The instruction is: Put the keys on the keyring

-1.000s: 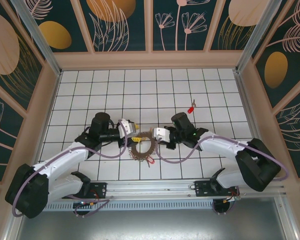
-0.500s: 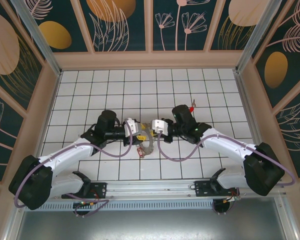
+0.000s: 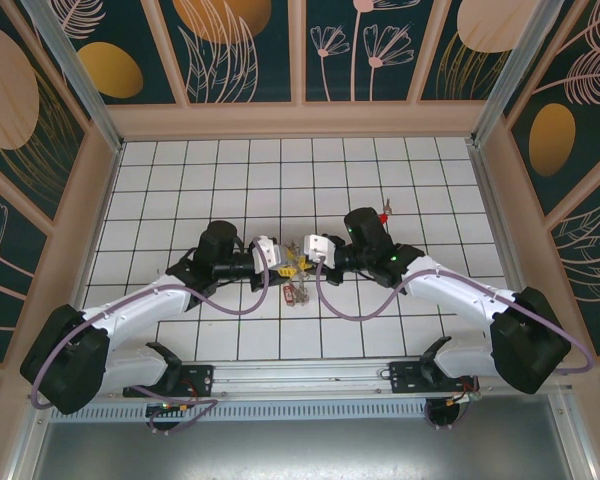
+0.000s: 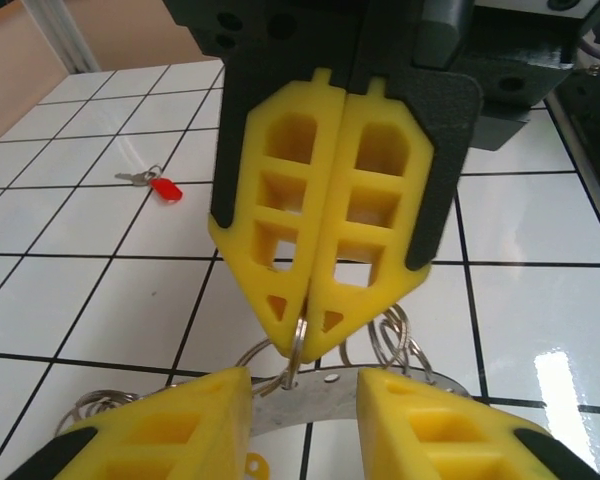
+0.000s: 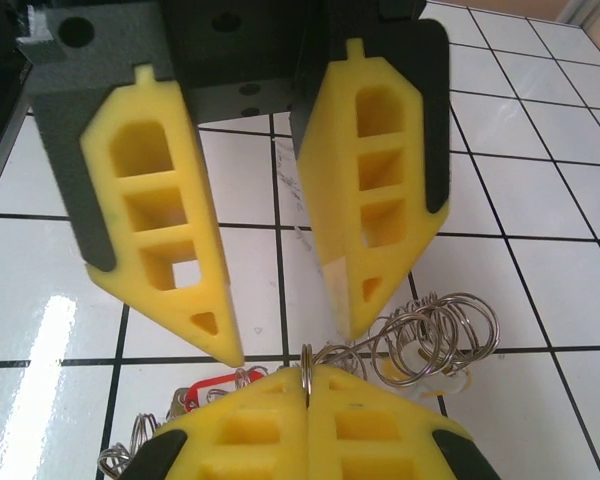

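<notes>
Reaching in from 8 o'clock in the overhead view, the left gripper meets its partner nose to nose at the middle of the white tiled floor. Its yellow lattice fingers stand partly apart and pinch nothing. From its own camera, the flat body of the grey metal keyring with a fringe of small silvery wire loops lies across the gap between them. I cannot tell whether either pad touches it. My reading is that the jaws sit astride the piece so they can take a second grip beside the other hand's and steady it for threading.

The keyring hangs between the two grippers, apparently lifted off the tiles. At 6 o'clock of the meeting point, what looks like a red key head dangles from it, so one key seems to be on already.

The right gripper, coming in from 4 o'clock, is clamped fully closed on one thin wire loop of the fringe. The loop stands up out of the seam between its fingers. Holding a single loop probably keeps it clear of its neighbours, which bunch at 2 o'clock of the grip in that wrist's view.

At 1 o'clock of the right gripper, well apart on the floor, lies a small silvery key with a red plastic head, not yet on the ring.
</notes>
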